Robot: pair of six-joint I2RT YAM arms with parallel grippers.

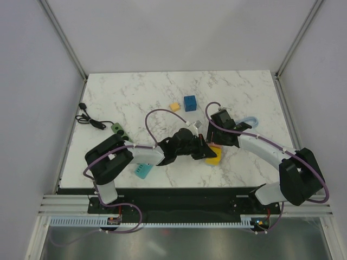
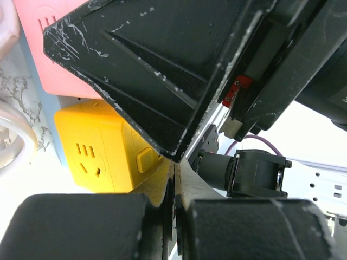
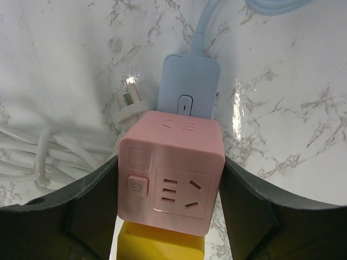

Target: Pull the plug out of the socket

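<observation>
Nearest the bases, the left gripper (image 2: 173, 184) has its jaws pressed together on nothing, their tips just beside, perhaps against, the side of the yellow plastic cube socket (image 2: 97, 151). Just beyond, at the yellow cube's 12 o'clock in the right wrist view, sits the pink plastic cube socket (image 3: 173, 135), the two touching face to face. The right gripper (image 3: 171, 165) straddles this pink cube, its jaws spread to the cube's width and pinching its 9 and 3 o'clock sides. Farther out, at 12 o'clock, the pale blue flat power strip comes out from under both cubes, which sit on top of it, and its blue cable (image 3: 203, 27) runs on across the white marble-patterned surface (image 3: 282, 81). The stack's long axis thus runs 6 to 12, square to the right jaws' squeeze, and the right arm is the one on it. I judge the pull must go up, away from the strip's top face. A loose white pronged plug (image 3: 129, 103) lies at 10 o'clock.
</observation>
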